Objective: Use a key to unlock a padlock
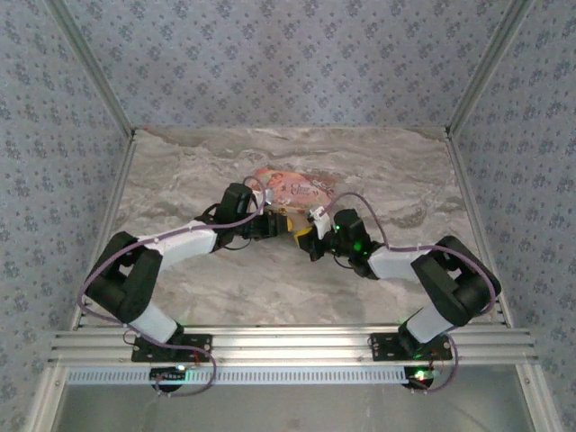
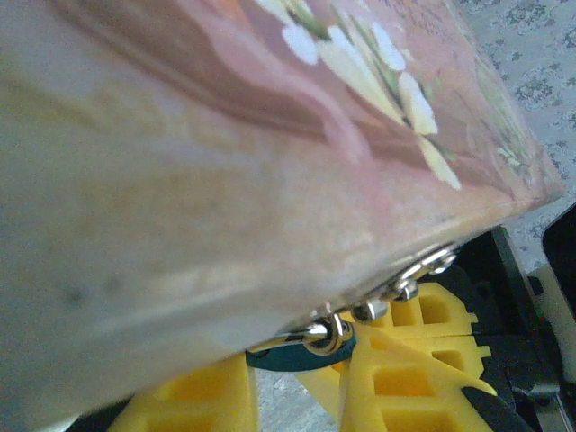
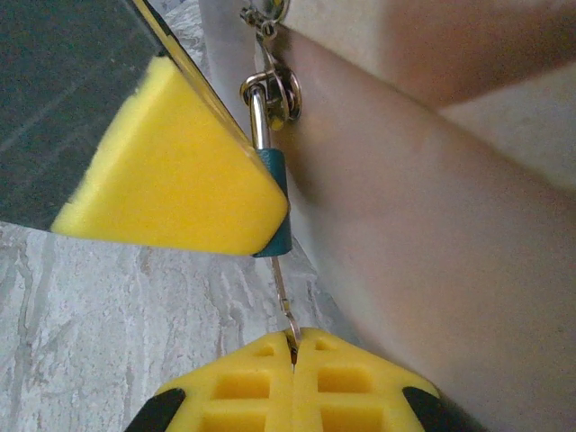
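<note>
Looks like the key-lining-up step. Got the right claw (image 3: 292, 336) pinched tight on the key (image 3: 275, 175) by its head; can't tell with the left claw (image 1: 268, 227). Seems to have the padlock (image 1: 288, 220) tucked between both claws above the bench (image 1: 270, 292), just beside the pink packet (image 1: 292, 187). Next: steering blade into keyhole.

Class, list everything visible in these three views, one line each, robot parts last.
Packet: one, pink with white flowers, mid-table.
Rings and links: several, silver, at the packet's edge.
Teal piece: one, joined to a silver link.
Thin metal blade: one, silver, running from the teal piece.
Table: one, grey marble.
Walls: blue-grey patterned, three sides.
Arms: two, black and white, near edge.
Hands: two, yellow fingers; left hand against the teal piece, right hand pinching the key's head.
</note>
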